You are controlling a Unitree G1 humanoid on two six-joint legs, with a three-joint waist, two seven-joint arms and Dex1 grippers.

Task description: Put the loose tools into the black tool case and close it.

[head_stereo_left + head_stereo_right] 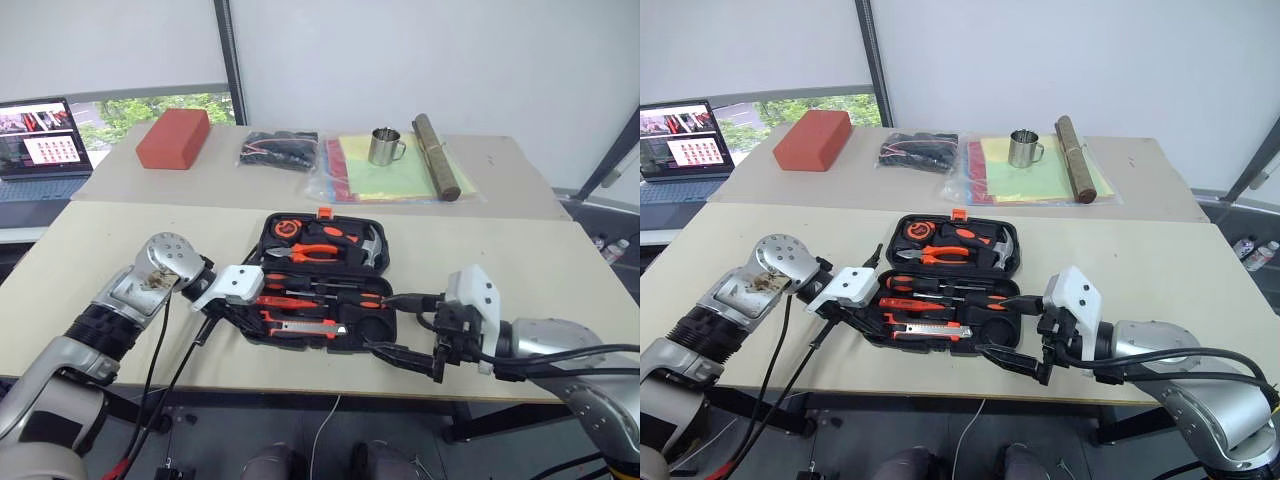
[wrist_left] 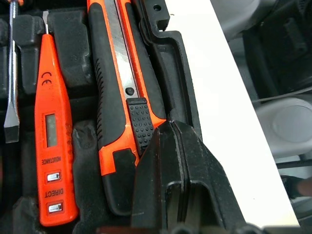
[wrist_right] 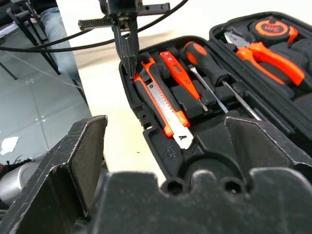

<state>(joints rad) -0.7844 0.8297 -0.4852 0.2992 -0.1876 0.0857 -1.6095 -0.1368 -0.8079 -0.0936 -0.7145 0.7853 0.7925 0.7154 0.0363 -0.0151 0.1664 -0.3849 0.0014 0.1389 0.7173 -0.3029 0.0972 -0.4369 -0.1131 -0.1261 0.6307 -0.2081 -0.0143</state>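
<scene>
While the flat black moulded-plastic tool case [image 1: 322, 283] lies open on the beige table [image 1: 120, 240], the left gripper [image 1: 232, 310] angles down at its near left edge. In the left wrist view, its pinched-together fingers [image 2: 170, 165] touch the chunky orange-and-black utility knife [image 2: 122, 92] seated beside the all-orange tester pen [image 2: 51, 146]. In the right wrist view, the right gripper's fingers [image 3: 78, 161] stand wide, empty, facing the case.
</scene>
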